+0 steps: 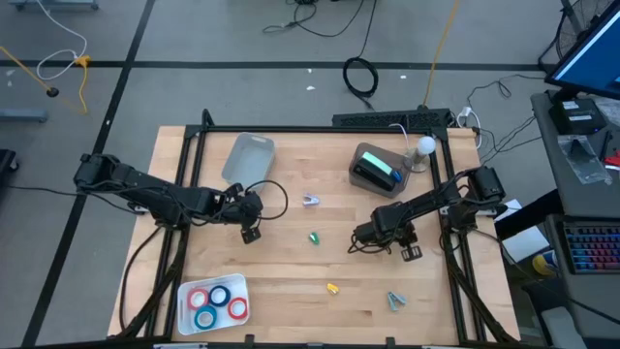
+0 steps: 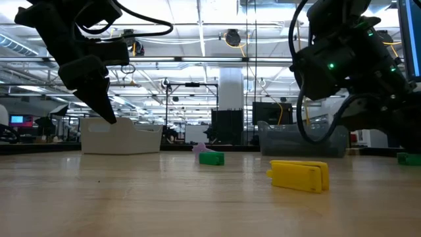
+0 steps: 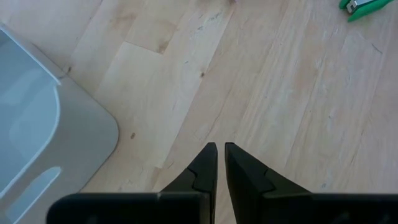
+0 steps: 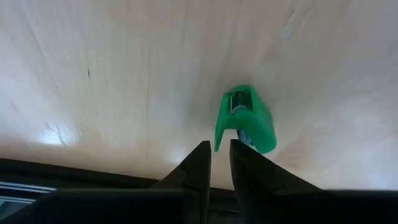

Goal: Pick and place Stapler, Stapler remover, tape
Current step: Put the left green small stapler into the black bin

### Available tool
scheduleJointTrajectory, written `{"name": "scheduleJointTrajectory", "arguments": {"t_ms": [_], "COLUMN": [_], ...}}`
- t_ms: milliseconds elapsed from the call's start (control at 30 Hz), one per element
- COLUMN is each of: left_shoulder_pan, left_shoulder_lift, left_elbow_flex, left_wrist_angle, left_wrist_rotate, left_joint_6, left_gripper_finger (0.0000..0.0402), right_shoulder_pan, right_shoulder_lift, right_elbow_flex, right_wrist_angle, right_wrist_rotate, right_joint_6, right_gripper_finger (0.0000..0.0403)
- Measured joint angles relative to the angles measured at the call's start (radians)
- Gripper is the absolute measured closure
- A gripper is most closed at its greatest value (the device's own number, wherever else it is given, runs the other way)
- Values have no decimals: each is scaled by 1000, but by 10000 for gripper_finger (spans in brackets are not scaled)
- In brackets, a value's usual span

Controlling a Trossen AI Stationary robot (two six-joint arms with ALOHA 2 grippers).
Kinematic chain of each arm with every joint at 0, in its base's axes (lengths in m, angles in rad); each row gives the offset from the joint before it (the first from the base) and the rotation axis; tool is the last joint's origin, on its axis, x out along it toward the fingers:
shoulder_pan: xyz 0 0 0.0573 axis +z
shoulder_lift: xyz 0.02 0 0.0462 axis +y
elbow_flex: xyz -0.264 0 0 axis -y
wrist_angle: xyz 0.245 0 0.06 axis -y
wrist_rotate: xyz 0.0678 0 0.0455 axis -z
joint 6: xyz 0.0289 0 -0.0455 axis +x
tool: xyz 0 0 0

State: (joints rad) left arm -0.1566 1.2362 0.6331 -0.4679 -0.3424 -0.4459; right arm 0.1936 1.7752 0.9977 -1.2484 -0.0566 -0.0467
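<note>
A small green stapler (image 1: 314, 236) lies flat on the wooden table near its middle, also seen as the green stapler (image 4: 245, 118) and the green stapler (image 2: 210, 158). A yellow stapler (image 1: 332, 288) lies nearer the near edge. A pale purple staple remover (image 1: 310, 201) rests farther back. Red and blue tape rolls (image 1: 215, 301) sit in a white tray (image 1: 186, 291) at the near left. My right gripper (image 4: 218, 152) hovers shut, well to the right of the green stapler, its fingers pointing at a second green one. My left gripper (image 3: 221, 149) is shut over bare wood to the left of the middle.
A grey tray (image 1: 249, 157) lies at the far left, with its corner (image 3: 93, 137) close to my left gripper. A dark bin (image 1: 378, 170) holding a teal thing stands at the far right. A small blue-grey item (image 1: 394, 301) lies by the near right edge.
</note>
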Motion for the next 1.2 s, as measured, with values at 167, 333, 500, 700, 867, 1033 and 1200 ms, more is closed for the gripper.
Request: {"name": "scheduleJointTrajectory", "arguments": {"t_ms": [167,333,500,700,867,1033,1200], "left_shoulder_pan": [0,0,0,0,0,0,0], "left_shoulder_lift": [0,0,0,0,0,0,0], "left_elbow_flex": [0,0,0,0,0,0,0], "left_wrist_angle": [0,0,1,1,1,1,1], "left_wrist_rotate": [0,0,0,0,0,0,0], "left_joint_6": [0,-1,-4,-8,-9,-10,-11], "left_gripper_finger": [364,364,364,364,364,364,364], "right_shoulder_pan": [0,0,0,-1,5,5,5], "right_shoulder_lift": [0,0,-41,-180,-317,-421,-482], "right_elbow_flex": [0,0,0,0,0,-15,-51], "right_wrist_angle": [-38,-96,-99,-92,-49,13,65], "right_wrist_rotate": [2,3,66,162,159,156,134], "right_joint_6": [3,9,57,141,202,216,214], "right_gripper_finger": [332,328,330,330,330,330,330]}}
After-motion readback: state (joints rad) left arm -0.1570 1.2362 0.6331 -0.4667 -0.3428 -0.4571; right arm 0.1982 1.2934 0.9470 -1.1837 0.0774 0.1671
